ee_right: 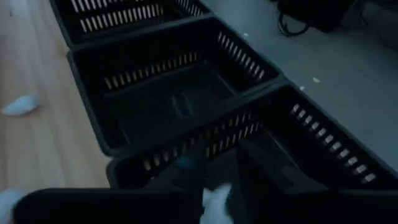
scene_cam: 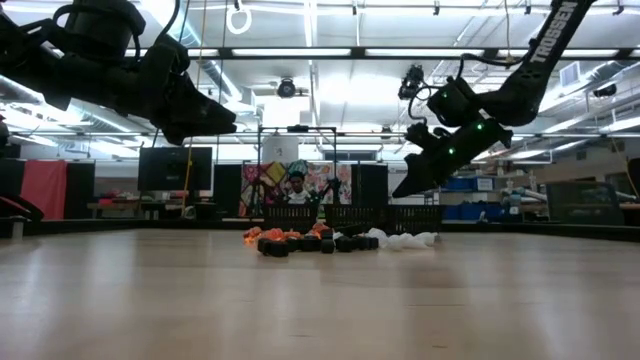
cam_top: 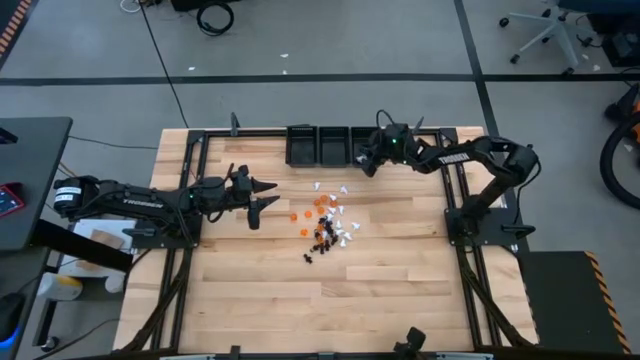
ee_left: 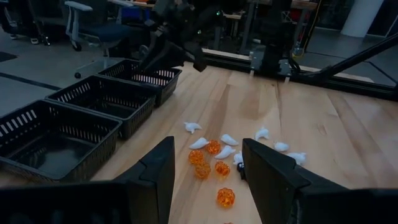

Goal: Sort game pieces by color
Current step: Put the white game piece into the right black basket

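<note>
Game pieces (cam_top: 325, 222): tiny orange, black, white bits; loose cluster mid-bench (cam_top: 400, 290), near side of the bins (cam_top: 320, 145).
Cluster axis: slanted; white end toward bins, black end away.
Right gripper (cam_top: 362, 160): over end bin, releasing a white piece (ee_right: 216, 202).
Left gripper (cam_top: 268, 194): beside cluster, fingers apart, holding nothing.

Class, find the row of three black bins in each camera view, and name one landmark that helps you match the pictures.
High view: three black bins at the table's far edge, centre.
Low view: bins far behind the game pieces.
Left wrist view: bins at left.
Right wrist view: bins fill the picture.
Landmark: white pieces near them.
</note>
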Controlling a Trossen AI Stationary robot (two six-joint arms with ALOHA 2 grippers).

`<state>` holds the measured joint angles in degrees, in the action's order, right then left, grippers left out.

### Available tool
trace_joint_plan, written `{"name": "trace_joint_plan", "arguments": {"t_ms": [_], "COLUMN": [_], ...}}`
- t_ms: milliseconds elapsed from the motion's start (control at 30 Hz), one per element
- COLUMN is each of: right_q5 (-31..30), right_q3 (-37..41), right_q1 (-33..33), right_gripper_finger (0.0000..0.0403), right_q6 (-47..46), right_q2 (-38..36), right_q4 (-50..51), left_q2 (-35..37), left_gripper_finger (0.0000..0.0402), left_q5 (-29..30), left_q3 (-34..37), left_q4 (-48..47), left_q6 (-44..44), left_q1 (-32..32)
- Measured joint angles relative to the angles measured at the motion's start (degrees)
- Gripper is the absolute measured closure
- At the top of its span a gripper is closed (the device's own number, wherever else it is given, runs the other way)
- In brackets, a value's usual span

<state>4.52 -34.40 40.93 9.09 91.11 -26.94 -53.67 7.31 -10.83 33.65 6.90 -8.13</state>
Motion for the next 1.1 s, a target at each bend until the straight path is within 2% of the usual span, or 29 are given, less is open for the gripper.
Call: {"name": "trace_joint_plan", "arguments": {"t_ms": [167, 267, 467, 600, 800, 967, 1100], "right_q5": [1.16, 2.17, 4.20, 0.61, -3.16, -3.46, -3.76], "right_q3": [-0.01, 0.00, 2.98, 6.70, 13.61, 16.80, 16.91], "right_q1": [0.54, -1.65, -14.13, -22.89, -31.83, -34.83, -37.14], "right_gripper_finger": [0.0251, 0.0235, 0.0234, 0.0235, 0.0229, 0.0193, 0.0160], "right_q6": [0.01, 0.03, -1.91, -4.32, -10.01, -14.49, -14.58], "right_q2": [-2.70, -6.56, -10.96, -11.29, -7.83, -1.08, 5.70], "right_q4": [0.69, 2.73, 3.95, 2.59, -10.01, -18.35, -26.40], "left_q2": [-0.01, 0.00, 0.00, 0.00, 0.00, 0.00, -0.01], "left_gripper_finger": [0.0235, 0.0235, 0.0235, 0.0235, 0.0235, 0.0235, 0.0235], "left_q5": [0.00, 0.00, 0.00, 0.00, 0.00, 0.00, 0.00], "left_q3": [0.00, 0.00, 0.00, 0.00, 0.00, 0.00, 0.00], "left_q4": [0.00, -0.04, -1.03, -0.90, -0.85, -0.16, 0.50], "left_q6": [-0.10, -0.15, -0.17, -0.17, -0.15, -0.26, -1.74], "left_q1": [-0.01, 0.01, 0.01, 0.01, -0.01, 0.00, 0.01]}}
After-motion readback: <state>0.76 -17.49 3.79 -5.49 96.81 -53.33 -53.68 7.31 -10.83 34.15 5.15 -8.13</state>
